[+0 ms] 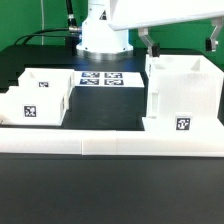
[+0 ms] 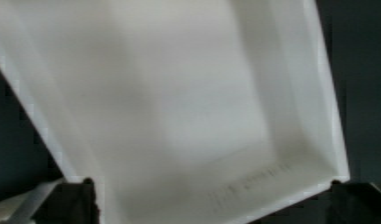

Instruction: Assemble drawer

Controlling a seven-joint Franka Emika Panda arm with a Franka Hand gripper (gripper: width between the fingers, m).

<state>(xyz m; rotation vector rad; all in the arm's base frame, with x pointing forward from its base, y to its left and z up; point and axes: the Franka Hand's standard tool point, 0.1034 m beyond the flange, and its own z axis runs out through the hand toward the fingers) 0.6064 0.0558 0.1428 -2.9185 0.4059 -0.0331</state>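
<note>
Housing point(image 1: 180, 95) stands upright on the table point(image 1: 110, 190), at 3 o'clock from the middle of the exterior view, tag facing the camera. Trays point(image 1: 35, 98) sit at 9 o'clock, well apart from it; they look like two set close together, but the split is not clear. Both lie just behind the border bar point(image 1: 110, 146). Marker board point(image 1: 100, 77) at 12 o'clock, near the robot base. Gripper point(image 1: 178, 42) hangs over the housing's top rim, jaws apart and holding nothing. Wrist view: housing point(image 2: 187, 100) fills the frame, tilted, with the gripper point(image 2: 213, 200) and its fingertips point(image 2: 71, 200) spread to either side. Contact with the walls cannot be told. Judgement: approach for a grasp on the housing. Risks: the spread looks barely wider than the part, so a slightly off-centre descent could land a finger on the rim and tip or shove the housing. The walls are smooth plastic, so a skewed pinch could let the housing rotate and slip.
</note>
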